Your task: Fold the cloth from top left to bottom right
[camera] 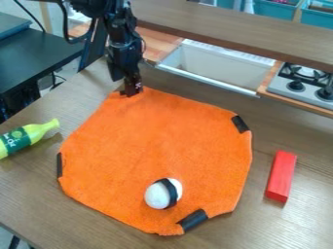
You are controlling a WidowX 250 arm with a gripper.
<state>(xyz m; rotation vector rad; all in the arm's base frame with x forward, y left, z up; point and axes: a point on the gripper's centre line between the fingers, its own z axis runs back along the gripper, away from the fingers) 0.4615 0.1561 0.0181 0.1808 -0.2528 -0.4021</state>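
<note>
The black gripper (131, 89) hangs down at the upper left corner of the orange cloth (156, 136), low against the cloth's edge and covering part of that corner. Spread flat over the wooden table, the cloth has a dark patch at its right corner, another at its left edge and one at its bottom corner. A white egg-shaped object (157, 195) with a black band lies on the cloth's lower part.
A yellow-green bottle (31, 135) lies at the left edge. To the right of the cloth is a red block (282, 176). Behind the table (312, 146) are a white sink (218, 65), a stove (302, 85) and a brown shelf (240, 30).
</note>
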